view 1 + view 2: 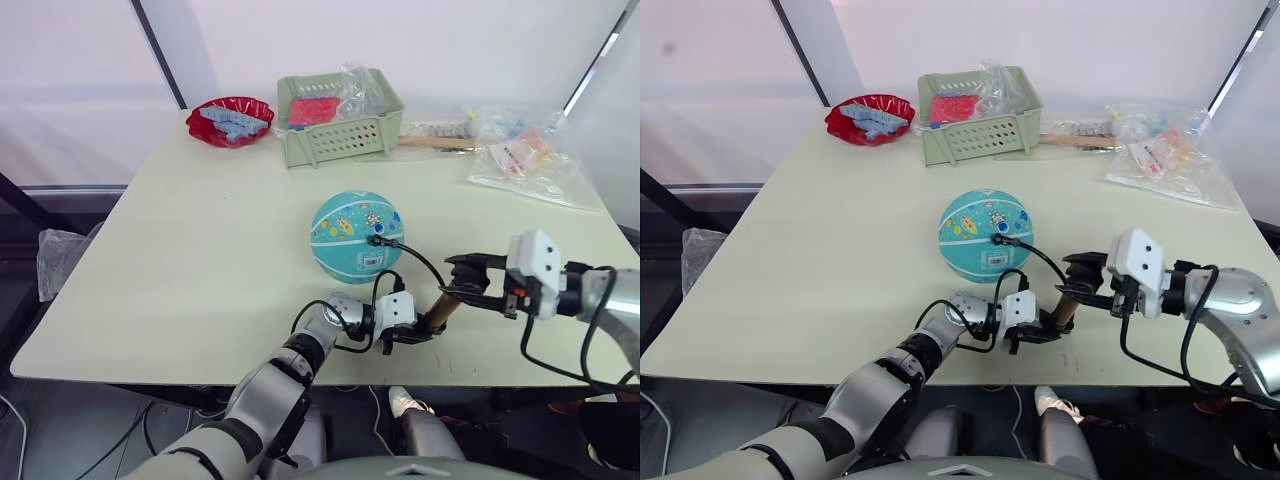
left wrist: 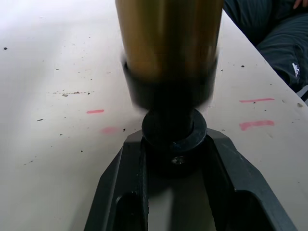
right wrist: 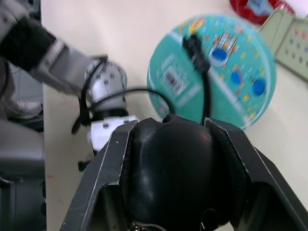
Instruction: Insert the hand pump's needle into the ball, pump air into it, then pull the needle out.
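— Ball [image 1: 356,236]? 
— Centre frame on tabletop [image 1: 190,260], needle [image 1: 377,239] in it.
— Tools? 
— Left tool [image 1: 410,330] clamped on hand pump [image 1: 436,314] base, right tool [image 1: 466,279] clamped on handle, lower right.

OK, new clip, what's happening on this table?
A humanoid robot is inflating a teal ball on the table. The hand pump is held between both arms near the table's front edge: the left gripper is shut on its lower black end, the right gripper is shut on its black handle end. The pump's black hose runs up to a fitting seated on the ball, so the needle appears inserted.
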{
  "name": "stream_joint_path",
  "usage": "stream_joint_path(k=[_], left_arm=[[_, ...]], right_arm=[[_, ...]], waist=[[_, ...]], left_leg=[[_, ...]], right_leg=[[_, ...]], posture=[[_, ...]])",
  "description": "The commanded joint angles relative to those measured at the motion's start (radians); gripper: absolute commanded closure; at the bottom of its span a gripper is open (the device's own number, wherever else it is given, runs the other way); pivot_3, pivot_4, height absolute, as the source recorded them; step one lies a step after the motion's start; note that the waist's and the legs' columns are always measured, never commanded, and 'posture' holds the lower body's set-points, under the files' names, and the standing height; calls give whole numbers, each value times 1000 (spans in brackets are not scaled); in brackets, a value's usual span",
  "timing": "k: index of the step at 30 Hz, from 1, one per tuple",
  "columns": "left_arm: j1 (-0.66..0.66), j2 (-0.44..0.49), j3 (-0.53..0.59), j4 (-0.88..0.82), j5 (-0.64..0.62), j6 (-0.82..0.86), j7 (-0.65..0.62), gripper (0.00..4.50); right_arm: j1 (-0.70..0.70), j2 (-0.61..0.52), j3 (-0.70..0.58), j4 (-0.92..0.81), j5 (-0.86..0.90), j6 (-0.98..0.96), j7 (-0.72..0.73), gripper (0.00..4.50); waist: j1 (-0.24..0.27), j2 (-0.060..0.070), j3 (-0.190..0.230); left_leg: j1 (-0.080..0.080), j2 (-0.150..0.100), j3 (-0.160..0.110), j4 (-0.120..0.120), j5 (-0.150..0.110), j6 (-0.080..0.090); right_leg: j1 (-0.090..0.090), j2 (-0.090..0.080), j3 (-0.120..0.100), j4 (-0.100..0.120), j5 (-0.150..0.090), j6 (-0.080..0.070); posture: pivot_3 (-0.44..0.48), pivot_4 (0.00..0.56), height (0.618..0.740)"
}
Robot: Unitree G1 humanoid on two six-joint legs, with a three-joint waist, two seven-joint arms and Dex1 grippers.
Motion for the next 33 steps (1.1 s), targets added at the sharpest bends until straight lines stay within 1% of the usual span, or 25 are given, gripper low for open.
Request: stream_joint_path(k=[1,5,7,9,11,12,16,17,23,28,30,33], left_arm=[[53,31,-39,89,66,55,-9,3419],[53,30,-39,90,66,54,-5,3419],[52,29,-39,90,67,54,-3,3419],[52,27,-38,91,66,54,-2,3419],[52,26,-37,91,66,54,-1,3419],[52,25,-37,91,66,53,-1,3419],[54,23,-34,90,67,51,-4,3419],[55,23,-33,90,66,50,-4,3419],[58,21,-34,88,66,47,-6,3419],[58,22,-34,89,67,47,-5,3419],[58,23,-34,89,68,46,-5,3419],[58,24,-33,90,67,47,-5,3419]], right_arm=[[16,11,34,54,-78,-9,-18,2845],[-8,-7,-4,33,-43,17,-8,2845],[-40,-35,-50,10,5,59,5,2845],[-63,-60,-88,-6,44,92,17,2845],[-89,-83,-129,-20,90,130,23,2845],[-101,-98,-151,-27,113,150,30,2845],[-160,-177,-250,-49,219,248,53,2845],[-183,-200,-278,-50,250,278,54,2845],[-280,-297,-384,-33,377,398,64,2845],[-331,-372,-436,-5,435,469,77,2845],[-379,-402,-454,16,465,499,64,2845],[-409,-416,-459,23,491,525,55,2845]], waist=[[0,1,0],[-1,-1,2],[-1,0,3],[3,5,8],[4,5,8],[6,8,10],[6,11,11],[6,14,13],[6,15,15],[6,15,15],[5,16,16],[6,15,16]], left_leg=[[1,0,1,0,0,0],[3,0,0,-1,0,0],[3,0,1,-1,0,0],[2,0,1,0,0,0],[1,-1,1,-1,0,0],[0,-1,1,-1,0,0],[-6,-2,0,0,0,0],[-9,-2,0,1,0,0],[-12,-2,0,3,0,0],[-12,-2,0,3,0,0],[-12,-2,1,3,0,0],[-12,-2,1,3,0,0]], right_leg=[[0,0,0,0,0,0],[3,0,0,0,0,0],[3,0,1,0,0,0],[3,-1,1,0,0,0],[2,-2,0,0,0,0],[1,-2,0,-1,0,0],[-3,-3,0,-1,0,1],[-5,-3,-1,-1,0,1],[-7,-4,0,-1,1,2],[-7,-5,0,-1,1,2],[-7,-5,0,-1,1,2],[-8,-6,0,-1,1,2]], posture=[[0,150,736],[0,150,736],[0,150,736],[0,150,736],[0,150,736],[0,150,736],[0,150,736],[0,150,736],[0,150,736],[0,150,736],[0,150,736],[0,150,736]])
